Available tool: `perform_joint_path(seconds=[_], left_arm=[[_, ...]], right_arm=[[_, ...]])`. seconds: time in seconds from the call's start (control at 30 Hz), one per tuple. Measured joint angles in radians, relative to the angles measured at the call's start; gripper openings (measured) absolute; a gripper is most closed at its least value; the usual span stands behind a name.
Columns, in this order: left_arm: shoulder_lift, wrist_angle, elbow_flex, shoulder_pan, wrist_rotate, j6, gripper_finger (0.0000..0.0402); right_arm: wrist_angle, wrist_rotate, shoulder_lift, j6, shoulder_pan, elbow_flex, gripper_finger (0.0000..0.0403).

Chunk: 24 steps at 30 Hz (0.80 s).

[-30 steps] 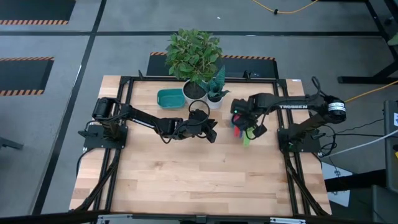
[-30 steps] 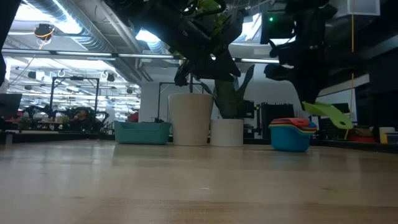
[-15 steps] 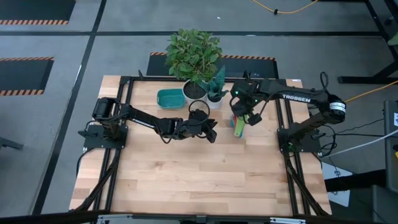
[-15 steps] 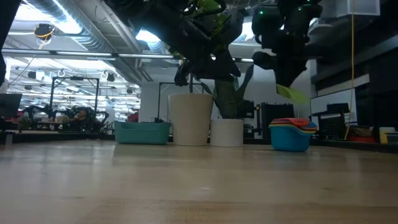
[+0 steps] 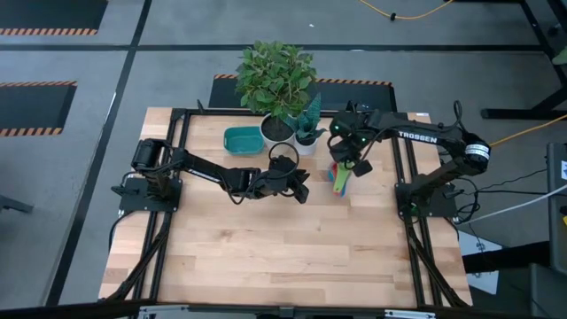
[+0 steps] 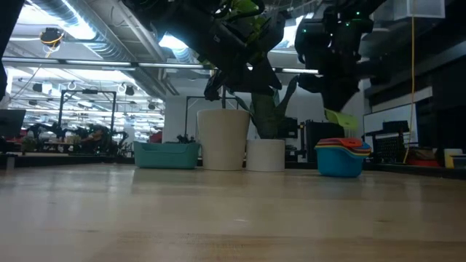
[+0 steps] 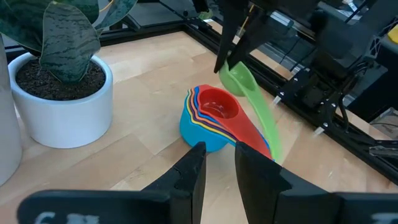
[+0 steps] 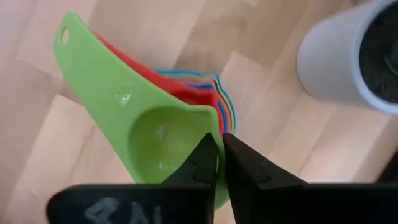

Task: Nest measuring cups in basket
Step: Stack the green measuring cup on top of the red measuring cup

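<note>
Your right gripper point(image 8: 217, 155) holds the green cup point(image 7: 247, 93) just above the stack of cups point(image 7: 211, 121).

Its fingers point(image 8: 198, 163) are clenched on the rim of the green cup, at the end away from the handle. The cup hangs in the air with the bowl up and the long flat handle slanting down, along the same line as the red handle point(image 7: 252, 135) under it; you cannot tell if it touches the stack. The stack stands on the bench point(image 5: 266, 248) near the small white pot point(image 7: 59, 106), at the far right part. The teal basket point(image 5: 243, 139) lies well apart from the stack, on the other side of the two pots. Your left gripper point(image 7: 217, 163) waits near the middle of the bench, fingers a little apart, grasping nothing.
</note>
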Motion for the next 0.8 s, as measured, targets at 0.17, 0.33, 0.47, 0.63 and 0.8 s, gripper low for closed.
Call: perform_joint_path(seconds=[0.17,0.33,0.47,0.63,0.8], left_arm=[[0.000,0.000,0.000,0.000,0.000,0.000,0.0079],[0.000,0.000,0.000,0.000,0.000,0.000,0.0079],[0.000,0.000,0.000,0.000,0.000,0.000,0.0079],[0.000,0.000,0.000,0.000,0.000,0.003,0.0079],[0.000,0.000,0.000,0.000,0.000,0.007,0.0079]], right_arm=[[0.005,-0.024,0.000,0.000,0.000,0.000,0.0029],[0.001,-0.060,0.000,0.000,0.002,0.000,0.0028],[0.001,-0.077,0.000,0.000,0.002,0.000,0.0028],[0.000,-0.086,0.011,0.000,0.002,-0.001,0.0028],[0.000,-0.103,0.047,0.000,0.003,-0.001,0.0028]])
